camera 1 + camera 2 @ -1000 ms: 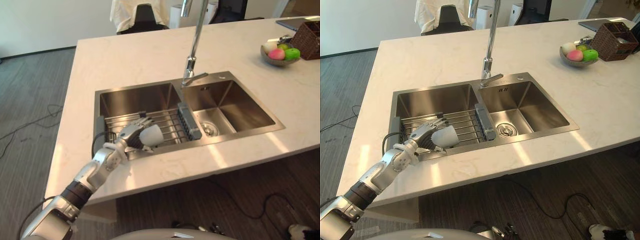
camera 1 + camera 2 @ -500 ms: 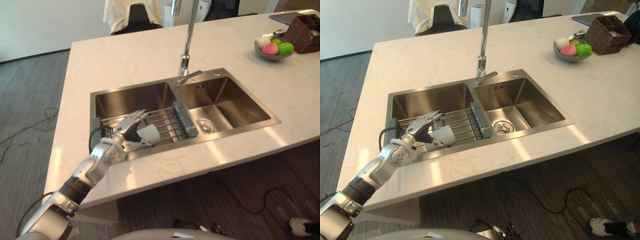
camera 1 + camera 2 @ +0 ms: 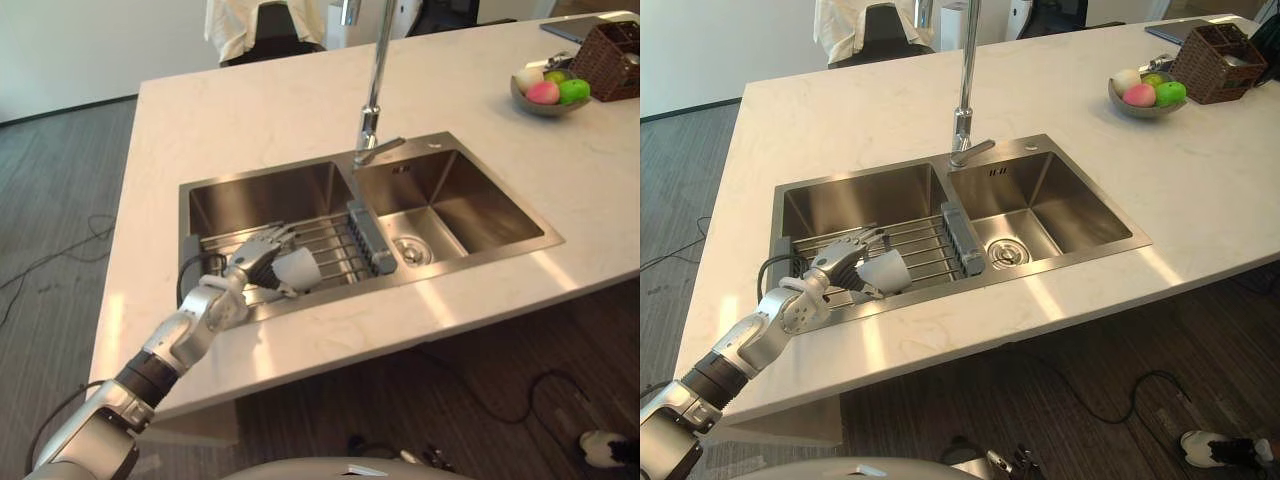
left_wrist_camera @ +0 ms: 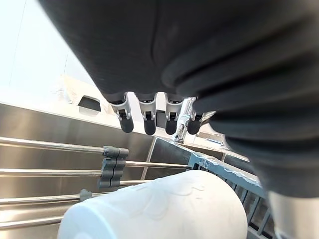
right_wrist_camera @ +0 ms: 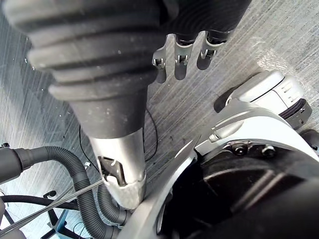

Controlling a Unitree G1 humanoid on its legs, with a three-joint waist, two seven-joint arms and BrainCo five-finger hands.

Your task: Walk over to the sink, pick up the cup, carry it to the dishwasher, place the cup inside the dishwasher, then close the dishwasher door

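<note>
A white cup (image 3: 298,270) lies on its side on the wire rack (image 3: 335,245) in the left basin of the steel sink (image 3: 440,195). My left hand (image 3: 255,262) reaches over the counter's front edge to the cup's left side. Its fingers (image 4: 149,119) stretch out relaxed above the cup (image 4: 159,209), apart from it, and the thumb sits low beside it. The hand is open. My right hand (image 5: 180,57) hangs over the grey floor with relaxed fingers, holding nothing.
A tall tap (image 3: 378,80) rises behind the divider between the basins. A grey holder (image 3: 370,238) sits on the divider. A fruit bowl (image 3: 545,92) and a wicker basket (image 3: 612,60) stand at the counter's far right. A chair (image 3: 265,20) stands beyond the counter.
The camera has shifted a little. My left hand has stayed at the cup, with its fingers a bit further over it. The cup still rests on the rack.
</note>
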